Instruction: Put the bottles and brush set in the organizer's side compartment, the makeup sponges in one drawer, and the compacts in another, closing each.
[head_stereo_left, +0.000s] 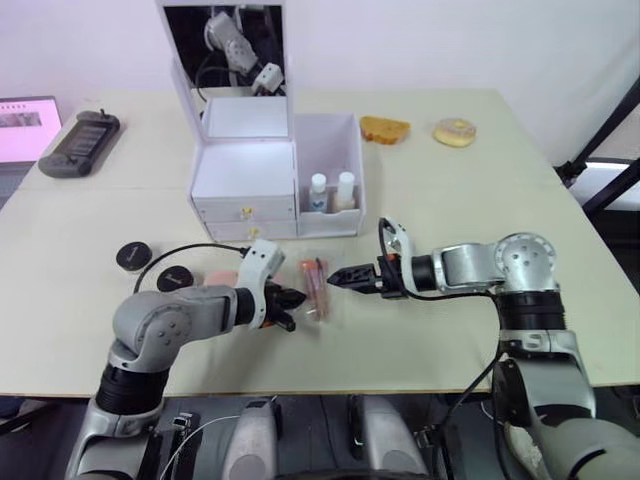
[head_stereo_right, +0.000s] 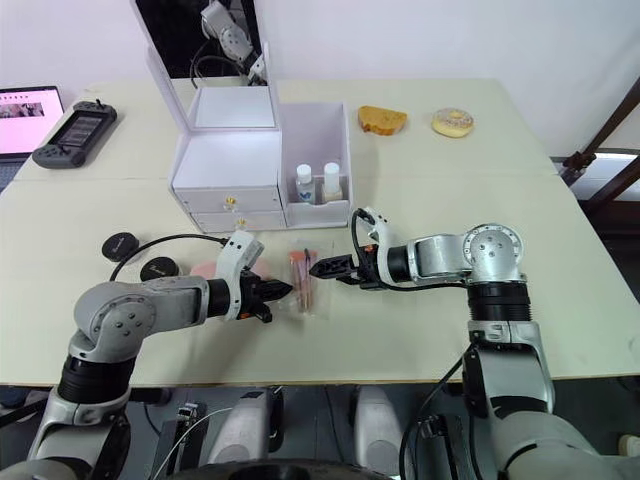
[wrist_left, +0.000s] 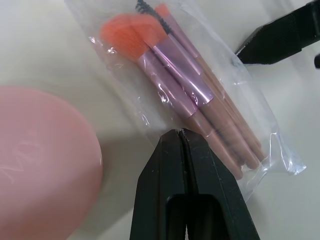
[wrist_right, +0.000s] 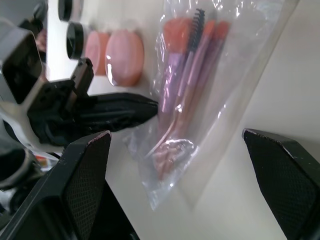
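Table (head_stereo_left: 480, 200): pale cream top, white wall behind; everything below placed relative to the organizer.
Organizer (head_stereo_left: 245, 185): white box at table centre, mirror lid raised upright, both gold-knobbed drawers shut.
Side compartment (head_stereo_left: 330, 160): the organizer's right-hand bin; two white-capped bottles (head_stereo_left: 331, 192) stand upright inside, side by side.
Right arm: forearm reaches across in front of the organizer, pointing toward the robot's left; right gripper (head_stereo_left: 343, 276) spread wide in its wrist view, tips just right of the brush set.
Left arm: elbow bent, forearm angled toward the organizer's front; left gripper (head_stereo_left: 296, 298) pressed together, tips at the sleeve's left edge.
Brush set (head_stereo_left: 314, 288): clear sleeve flat on table, in front of the side compartment, between both grippers.
Makeup sponges (wrist_right: 116, 54): pink discs, front-left of the organizer, beside the left gripper.
Compacts (head_stereo_left: 133, 254): two black rounds, front-left of the organizer.
Game console (head_stereo_left: 80, 142): far left of the organizer.
Yellowish rounds (head_stereo_left: 455, 132): right of the organizer, near the back edge.
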